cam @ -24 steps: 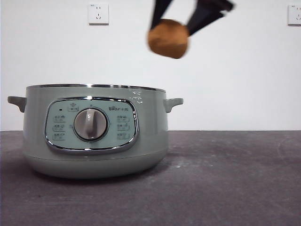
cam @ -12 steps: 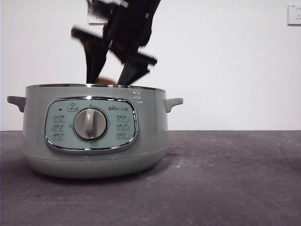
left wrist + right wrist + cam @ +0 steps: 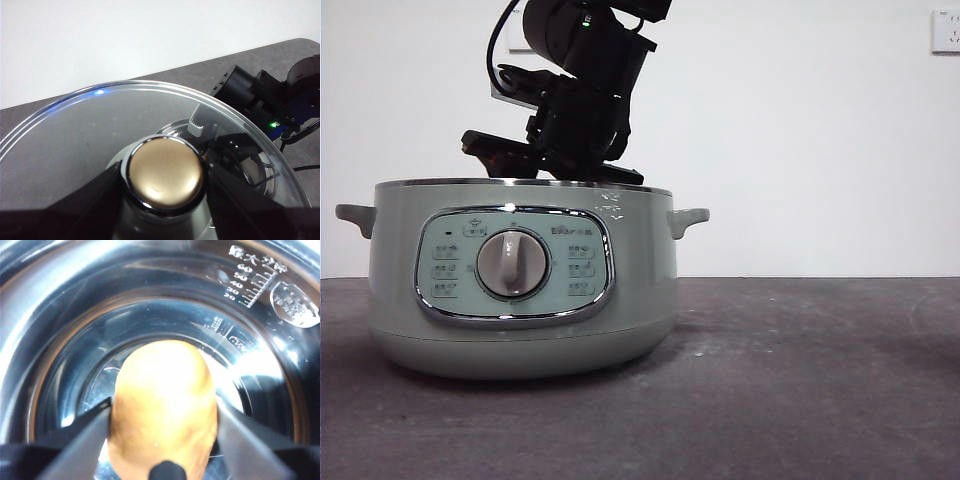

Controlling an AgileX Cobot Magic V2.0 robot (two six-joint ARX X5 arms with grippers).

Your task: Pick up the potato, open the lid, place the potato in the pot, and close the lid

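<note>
Lowering potato (image 3: 164, 410) into the pot (image 3: 520, 285), right gripper (image 3: 164, 415) clamped on it.
We judge it firm, smooth; left gripper (image 3: 165, 175) pinches lid (image 3: 150, 130) knob.

- From the front view I cannot see the right gripper's (image 3: 555, 165) fingertips or the potato (image 3: 162, 412); the pot (image 3: 525, 275) wall hides them.
- The lid (image 3: 150, 130) is cut off by the left wrist view's edge.
- The pot's panel labels are too small to read.
</note>
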